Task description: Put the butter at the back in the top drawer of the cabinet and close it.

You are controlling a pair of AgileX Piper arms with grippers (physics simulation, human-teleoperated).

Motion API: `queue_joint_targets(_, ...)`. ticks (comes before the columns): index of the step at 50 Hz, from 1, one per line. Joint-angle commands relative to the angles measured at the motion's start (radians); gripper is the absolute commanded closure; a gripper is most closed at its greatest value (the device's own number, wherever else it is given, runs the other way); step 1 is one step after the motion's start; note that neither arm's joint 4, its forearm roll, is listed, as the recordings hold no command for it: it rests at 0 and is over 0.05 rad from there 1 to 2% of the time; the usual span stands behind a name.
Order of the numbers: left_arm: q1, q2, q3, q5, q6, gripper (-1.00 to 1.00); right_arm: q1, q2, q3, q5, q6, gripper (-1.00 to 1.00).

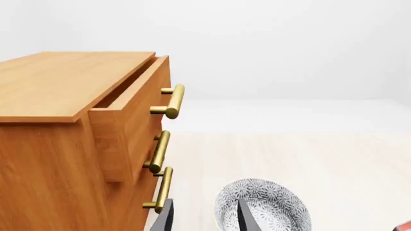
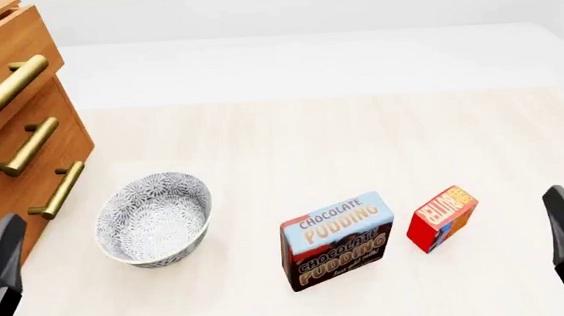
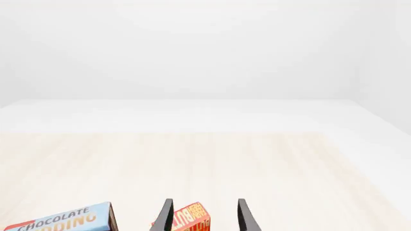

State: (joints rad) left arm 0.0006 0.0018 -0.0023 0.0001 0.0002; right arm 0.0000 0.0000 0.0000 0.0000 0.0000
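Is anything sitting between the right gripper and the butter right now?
Nothing visible does. The right gripper is open with the butter showing between its fingers; the pudding box stands beside the butter, toward the bowl.

The cabinet (image 2: 9, 107) is showing warm orange-brown wood with brass bar handles (image 2: 9, 84), standing on a pale, lightly grained wooden table (image 2: 358, 139). The bowl (image 2: 155, 219) is wearing a grey-and-white floral pattern. The butter (image 2: 441, 218) is showing red and orange with white lettering, while the chocolate pudding box (image 2: 338, 240) is displaying a light blue top over dark brown with orange-cream lettering.
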Motion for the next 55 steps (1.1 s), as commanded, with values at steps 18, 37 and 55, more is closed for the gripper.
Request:
queue_joint_targets(18, -0.002, 0.000, -0.008, -0.001, 0.051, -1.00, 0.000, 0.000, 0.000, 0.000, 0.000, -1.00)
queue_joint_targets(37, 0.001, 0.004, -0.097, 0.094, 0.219, -1.00, 0.000, 0.000, 0.000, 0.000, 0.000, -1.00)
queue_joint_targets(55, -0.054, 0.004, -0.183, 0.209, 0.373, -1.00, 0.000, 0.000, 0.000, 0.000, 0.000, -1.00)
